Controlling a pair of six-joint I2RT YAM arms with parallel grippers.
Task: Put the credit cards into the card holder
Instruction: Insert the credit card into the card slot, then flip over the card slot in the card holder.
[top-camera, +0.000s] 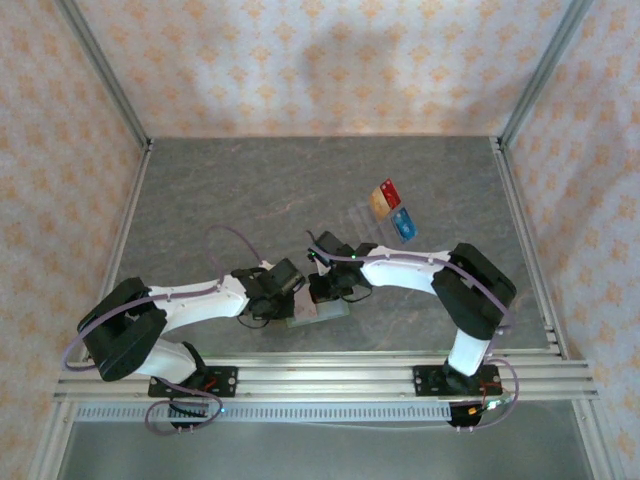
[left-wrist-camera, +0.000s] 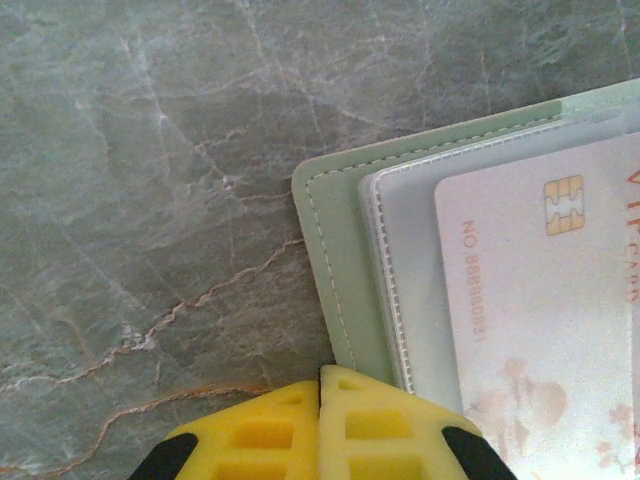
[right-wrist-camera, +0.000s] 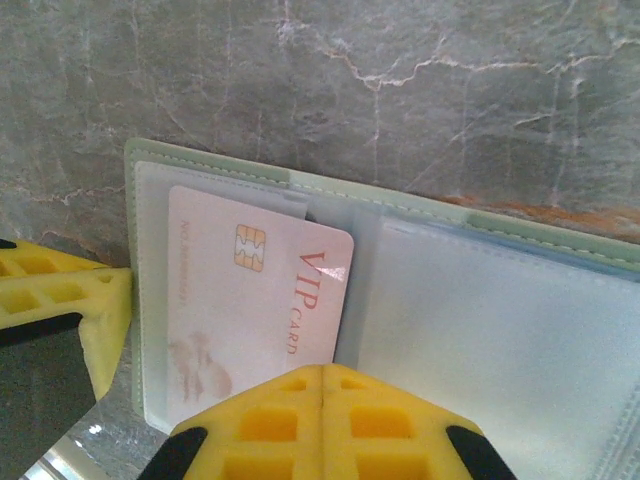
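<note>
- Partly done: one pale grey plastic VIP credit card (right-wrist-camera: 250, 300) seems half-tucked into the open sage-green fold-over card holder (right-wrist-camera: 480, 330).
- Red, orange and blue cards (top-camera: 382, 202) wait close together.
- Left gripper (left-wrist-camera: 320, 378) and right gripper (right-wrist-camera: 325, 372): fingers pressed together.

Overhead view, wrist close-ups sharing card holder (left-wrist-camera: 335, 260)

- I see the card holder (top-camera: 318, 312) open on the table (top-camera: 250, 190), near the front edge.
- One card (right-wrist-camera: 250, 290) lies on its half toward my left gripper (left-wrist-camera: 320, 375).
- Other cards (top-camera: 392, 210) lie behind, to the right.
</note>
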